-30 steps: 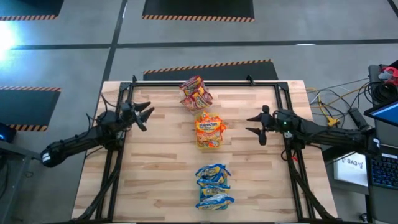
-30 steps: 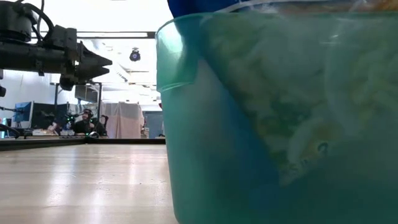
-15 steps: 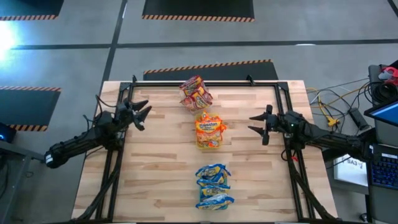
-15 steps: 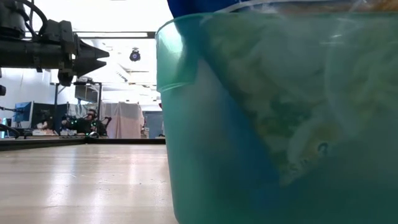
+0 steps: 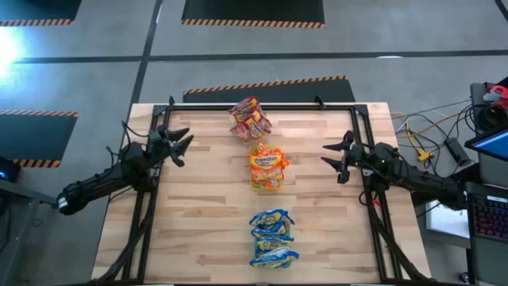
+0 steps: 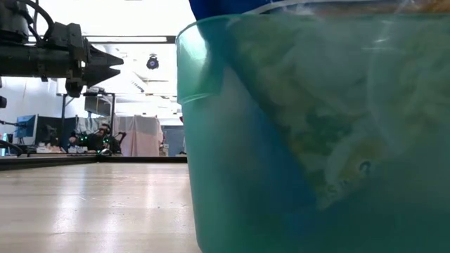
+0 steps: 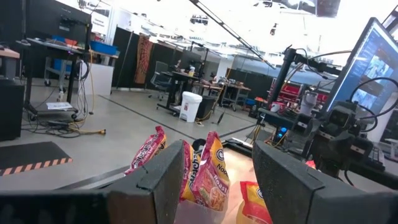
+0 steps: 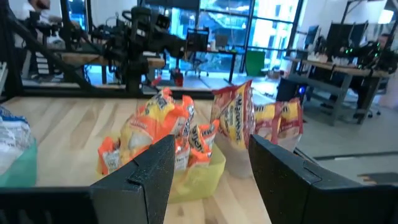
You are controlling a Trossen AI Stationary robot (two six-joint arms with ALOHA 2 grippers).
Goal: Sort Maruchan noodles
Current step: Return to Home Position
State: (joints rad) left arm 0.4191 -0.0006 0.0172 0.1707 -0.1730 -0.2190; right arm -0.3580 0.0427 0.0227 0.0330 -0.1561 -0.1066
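Noodles [image 5: 267, 165] unmoved; right gripper [image 5: 326, 154] raised and turned slightly; left gripper [image 5: 188, 141] static.

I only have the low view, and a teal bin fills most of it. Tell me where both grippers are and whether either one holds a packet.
Observer: From above, the left gripper hangs open and empty over the left part of the table.
Operator: Now the right one.
Observer: The right gripper is open and empty too, over the table's right part.
Operator: Give me the packets.
Observer: They stand in three groups in a line down the table's middle: red packets at one end, orange packets in the centre, blue packets at the other end.
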